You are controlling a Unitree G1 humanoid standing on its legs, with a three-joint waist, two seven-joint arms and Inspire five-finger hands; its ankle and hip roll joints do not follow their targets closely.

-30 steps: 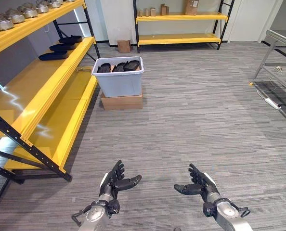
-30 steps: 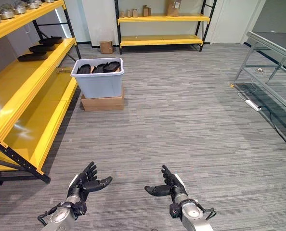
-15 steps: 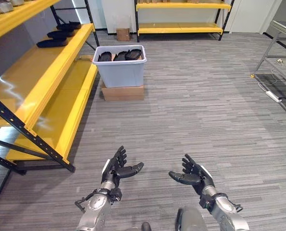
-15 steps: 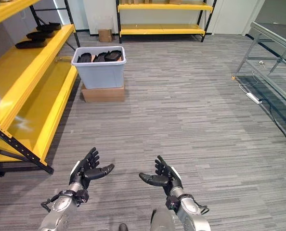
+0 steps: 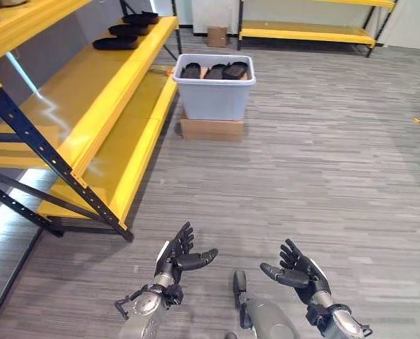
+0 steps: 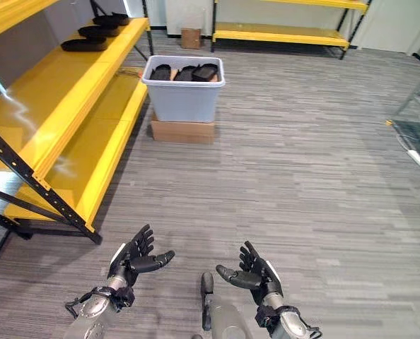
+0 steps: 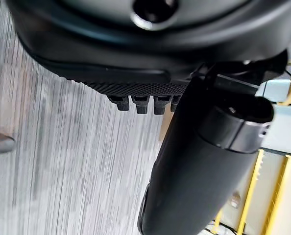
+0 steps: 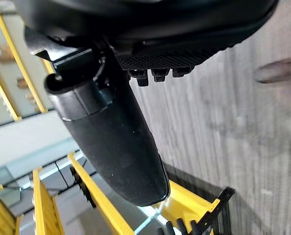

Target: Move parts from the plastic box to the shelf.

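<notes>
A pale grey plastic box (image 5: 215, 99) stands on a flat cardboard box (image 5: 211, 129) on the carpet, far ahead, beside the yellow shelf (image 5: 90, 85). Several black parts (image 5: 213, 70) lie in the plastic box. Three black parts (image 5: 129, 30) rest on the shelf's middle level at its far end. My left hand (image 5: 176, 256) hangs low in front of me, open, with nothing in it. My right hand (image 5: 300, 272) is level with it, open and holding nothing. Both hands are far from the box.
The yellow shelf unit with black uprights (image 5: 51, 159) runs along my left. Another yellow shelf (image 5: 305, 32) stands against the far wall, with a small cardboard box (image 5: 216, 36) on the floor near it. Grey carpet (image 5: 323, 162) lies between me and the plastic box.
The camera has swung left and the whole scene has shifted right; the shelf is nearer on my left. Both hands stay open and held low.
</notes>
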